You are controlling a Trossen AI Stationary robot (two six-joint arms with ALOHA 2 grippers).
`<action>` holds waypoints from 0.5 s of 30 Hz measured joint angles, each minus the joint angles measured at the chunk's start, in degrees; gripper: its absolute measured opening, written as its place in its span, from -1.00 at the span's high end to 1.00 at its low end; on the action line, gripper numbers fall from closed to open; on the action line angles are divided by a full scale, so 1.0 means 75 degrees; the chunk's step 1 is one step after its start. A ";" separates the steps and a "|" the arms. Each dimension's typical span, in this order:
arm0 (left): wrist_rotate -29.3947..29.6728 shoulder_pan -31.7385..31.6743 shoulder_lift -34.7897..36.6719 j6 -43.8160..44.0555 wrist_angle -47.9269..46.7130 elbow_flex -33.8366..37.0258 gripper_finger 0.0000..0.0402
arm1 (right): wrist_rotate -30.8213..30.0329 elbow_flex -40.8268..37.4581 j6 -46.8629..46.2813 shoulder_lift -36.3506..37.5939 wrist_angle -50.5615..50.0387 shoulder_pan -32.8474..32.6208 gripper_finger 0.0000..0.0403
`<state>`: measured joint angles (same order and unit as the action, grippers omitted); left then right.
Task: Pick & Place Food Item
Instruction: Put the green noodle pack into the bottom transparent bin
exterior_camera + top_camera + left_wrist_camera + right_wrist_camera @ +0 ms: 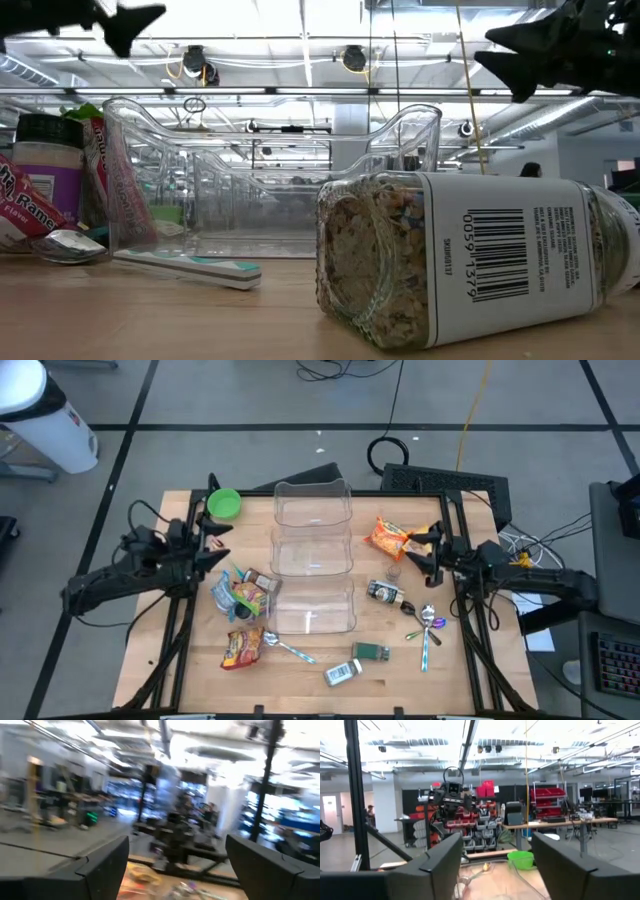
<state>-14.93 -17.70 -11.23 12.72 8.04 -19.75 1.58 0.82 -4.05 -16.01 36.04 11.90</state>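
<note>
Three clear plastic bins [313, 555] stand in a row down the middle of the table. An orange snack packet [388, 538] lies flat to their right. More food packets [240, 595] and a ramen packet [243, 647] lie to their left. My left gripper [215, 550] hovers open over the table's left side, above the packets, with nothing between its fingers [177, 850]. My right gripper [415, 550] hovers open at the table's right side, just beside the orange packet, also empty [497, 850]. In the low view both grippers [120, 20] [540, 45] hang well above the tabletop.
A green bowl [225, 503] sits at the far left corner. A spice jar [470, 260] lies on its side near the front edge beside a green tin [372, 652]. A dark jar [385, 594], a small glass [394, 572] and spoons [428, 622] lie at the right; another spoon [285, 648] lies front left.
</note>
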 joint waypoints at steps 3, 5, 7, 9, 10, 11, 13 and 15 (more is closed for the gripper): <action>-0.0479 0.0256 -0.0739 0.0004 -0.0435 -0.0711 -0.70 | 0.0010 -0.0003 0.0000 -0.0523 0.0422 0.0000 -0.35; -0.0543 0.0483 -0.1272 -0.0002 -0.1086 -0.1161 -0.67 | 0.0017 -0.0001 0.0003 -0.0877 0.0703 0.0000 -0.41; -0.0485 0.0732 -0.1865 -0.0006 -0.1863 -0.1616 -0.62 | 0.0022 0.0002 0.0002 -0.1241 0.1015 0.0000 -0.44; -0.0192 0.1002 -0.2450 -0.0009 -0.2753 -0.2068 -0.55 | 0.0024 0.0007 -0.0068 -0.1592 0.1388 0.0000 -0.46; 0.0003 0.1139 -0.2754 -0.0013 -0.3188 -0.2290 -0.52 | 0.0026 0.0030 -0.0112 -0.1761 0.1545 0.0000 -0.46; 0.0242 0.1277 -0.3063 -0.0034 -0.3572 -0.2519 -0.48 | 0.0027 0.0057 -0.0137 -0.1905 0.1639 0.0000 -0.46; 0.0763 0.1562 -0.3620 -0.0062 -0.4311 -0.2920 -0.42 | 0.0075 0.0145 -0.0146 -0.2183 0.1741 0.0000 -0.46; 0.1299 0.1843 -0.4178 -0.0091 -0.5030 -0.3297 -0.36 | 0.0259 0.0244 -0.0093 -0.2424 0.1739 0.0000 -0.45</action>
<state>-5.19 -3.88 -42.57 12.04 -29.68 -44.47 3.53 2.65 -4.75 -34.19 49.08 11.90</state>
